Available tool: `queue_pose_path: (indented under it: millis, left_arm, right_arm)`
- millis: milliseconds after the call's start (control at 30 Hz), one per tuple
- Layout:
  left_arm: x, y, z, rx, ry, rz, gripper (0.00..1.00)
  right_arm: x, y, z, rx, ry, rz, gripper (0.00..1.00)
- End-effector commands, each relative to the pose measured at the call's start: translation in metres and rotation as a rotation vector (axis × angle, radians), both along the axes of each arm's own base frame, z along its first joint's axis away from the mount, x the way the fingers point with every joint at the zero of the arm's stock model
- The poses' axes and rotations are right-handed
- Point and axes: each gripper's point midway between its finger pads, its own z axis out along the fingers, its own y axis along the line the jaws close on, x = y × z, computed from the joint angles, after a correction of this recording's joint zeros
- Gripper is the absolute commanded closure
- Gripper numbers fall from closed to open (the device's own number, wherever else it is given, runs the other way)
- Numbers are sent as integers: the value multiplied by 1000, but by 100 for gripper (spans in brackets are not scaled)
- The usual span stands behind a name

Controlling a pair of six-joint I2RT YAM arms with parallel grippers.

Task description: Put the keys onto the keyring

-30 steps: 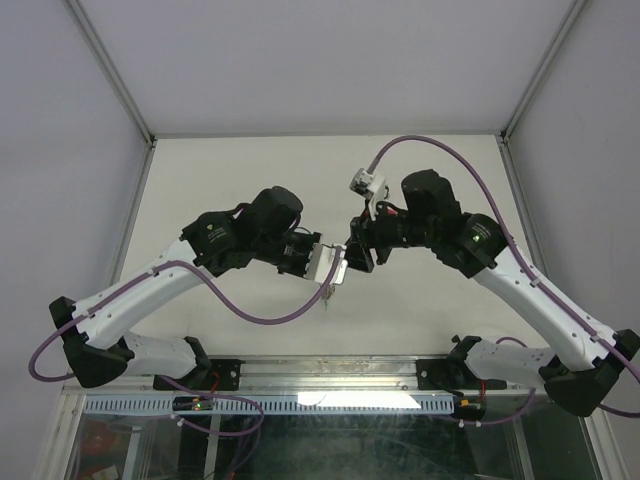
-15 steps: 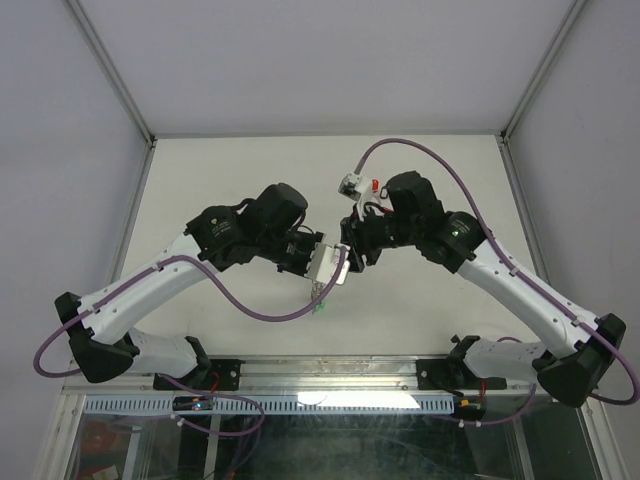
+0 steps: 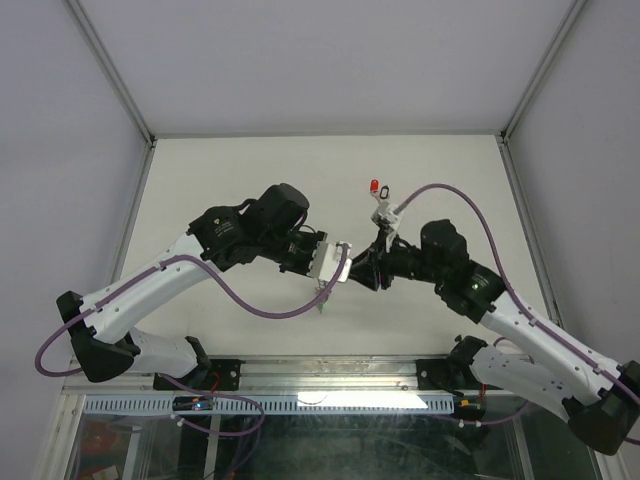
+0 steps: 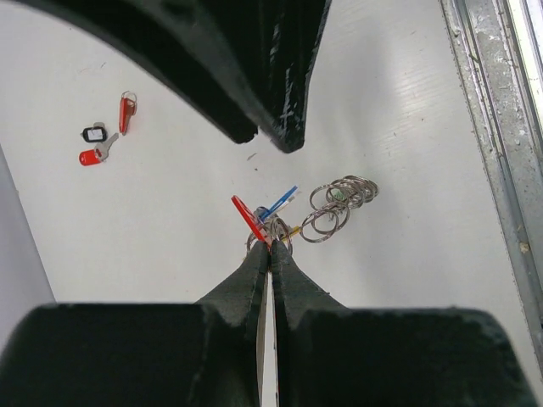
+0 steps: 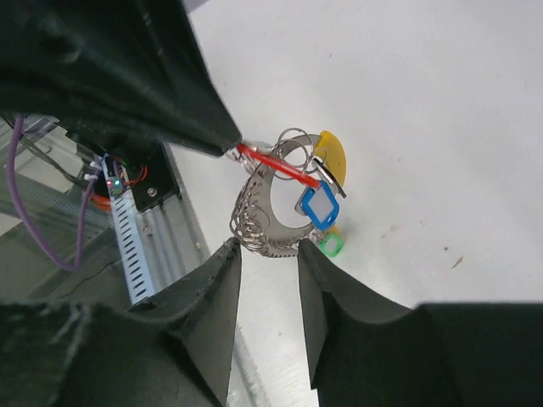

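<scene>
My left gripper is shut on the keyring, pinching it beside a red tag and holding it above the table. The keyring's yellow tag and silvery coils hang in the right wrist view, with a blue-tagged key and a green-tagged key on it. My right gripper is just under the loop, jaws apart, its fingertips flanking the coils' lowest arc. In the top view both grippers meet at mid-table, left gripper facing right gripper, green tag dangling below.
Loose keys lie on the white table: two red-tagged ones and a black tag; one red tag shows in the top view. Small steel rings hang off the loop. The metal rail runs along the near edge.
My right arm has swung down and toward the near side, coming in under the keyring, and its jaws have narrowed. The left gripper has kept its hold and hardly moved.
</scene>
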Motion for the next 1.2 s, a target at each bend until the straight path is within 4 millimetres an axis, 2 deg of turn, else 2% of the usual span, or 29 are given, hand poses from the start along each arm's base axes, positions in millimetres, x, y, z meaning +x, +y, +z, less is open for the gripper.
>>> queue_pose_path:
  millis: [0, 33, 167, 433, 733, 1167]
  left_arm:
    - [4, -10, 26, -105, -40, 17, 100]
    - [5, -10, 27, -108, -41, 21, 100]
    - [5, -12, 34, -135, -52, 21, 100]
    - [3, -14, 39, -155, -55, 10, 100]
    - [1, -13, 46, -173, -64, 2, 100]
    - [-5, -16, 53, -198, -56, -29, 100]
  right_arm:
    - [0, 7, 48, 286, -401, 67, 68]
    - [-7, 8, 57, 343, -504, 108, 70]
    - [-18, 8, 56, 372, -644, 185, 72]
    - [-19, 19, 66, 382, -645, 240, 71]
    - [-9, 26, 56, 339, -621, 218, 74]
    - [6, 29, 51, 309, -614, 166, 68]
